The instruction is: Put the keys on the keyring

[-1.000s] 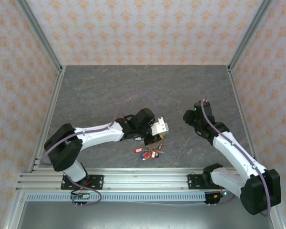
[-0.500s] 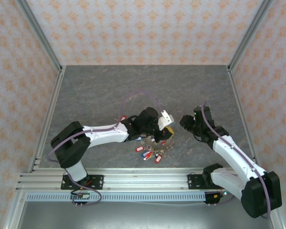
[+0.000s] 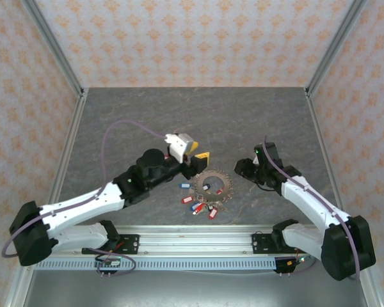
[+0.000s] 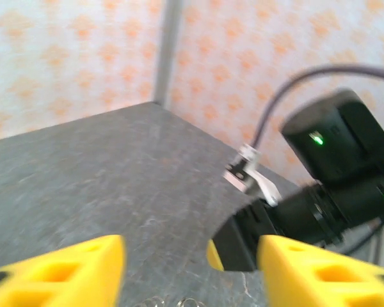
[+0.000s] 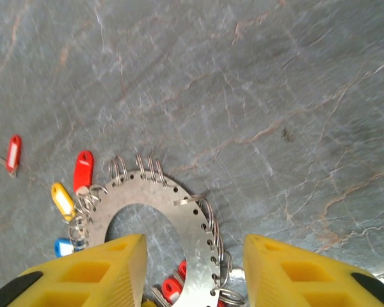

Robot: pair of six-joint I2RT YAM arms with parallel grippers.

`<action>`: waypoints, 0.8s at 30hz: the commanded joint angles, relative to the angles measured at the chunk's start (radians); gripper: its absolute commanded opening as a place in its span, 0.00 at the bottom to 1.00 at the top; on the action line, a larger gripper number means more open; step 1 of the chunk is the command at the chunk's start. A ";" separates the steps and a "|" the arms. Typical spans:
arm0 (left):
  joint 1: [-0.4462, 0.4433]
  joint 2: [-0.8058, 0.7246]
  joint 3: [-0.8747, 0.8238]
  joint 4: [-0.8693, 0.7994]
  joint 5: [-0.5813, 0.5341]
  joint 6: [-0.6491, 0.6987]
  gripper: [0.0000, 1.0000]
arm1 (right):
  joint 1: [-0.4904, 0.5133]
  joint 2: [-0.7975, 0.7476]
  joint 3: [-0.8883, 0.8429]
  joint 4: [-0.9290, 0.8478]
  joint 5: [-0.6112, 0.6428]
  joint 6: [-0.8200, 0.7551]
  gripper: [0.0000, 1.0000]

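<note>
Enclosure walls (image 3: pixel 192 38) carry pale paper with an orange motif on three sides, framed by aluminium posts (image 3: pixel 51 45). The counter (image 3: pixel 134 115) is grey, stone-veined and matt, with a slotted rail (image 3: pixel 192 240) along its near edge. The left arm (image 3: pixel 102 198) is raised and stretched from the near left corner. The right arm (image 3: pixel 307 198) reaches in from the near right. The left pincer (image 3: pixel 197 155) sits just beyond the keyring, its yellow fingers parted with nothing between them. The right pincer (image 5: pixel 192 275) is likewise spread and empty, poised at the ring's right edge; contact cannot be judged. The keyring (image 3: pixel 214 182) lies flat on the counter, forward of centre, between the two pincers. The keys (image 3: pixel 201 204) hang from its rim on small wire loops, with red and blue tags fanned along the near side and a yellow tag among them. One stray red tag (image 5: pixel 13 153) lies apart on the bare surface. Half a second earlier the left pincer covered the keyring. It has since drawn back toward the far left, leaving the ring fully exposed. The left arm's elbow has swung out to the near left corner, and the right pincer has edged closer to the ring.
</note>
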 commanded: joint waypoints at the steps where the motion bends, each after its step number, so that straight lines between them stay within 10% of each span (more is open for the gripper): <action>1: 0.009 -0.085 -0.074 -0.077 -0.197 -0.165 0.65 | 0.031 0.005 0.024 -0.024 -0.012 -0.039 0.47; 5: 0.012 -0.188 -0.163 -0.200 -0.334 -0.390 1.00 | 0.049 0.022 0.014 -0.017 -0.017 -0.052 0.49; 15: 0.011 -0.281 -0.356 -0.294 -0.277 -0.639 1.00 | 0.050 0.043 -0.080 0.138 -0.021 0.007 0.48; 24: 0.014 -0.076 -0.328 -0.215 -0.127 -0.684 0.67 | 0.051 0.141 -0.077 0.181 -0.038 0.026 0.40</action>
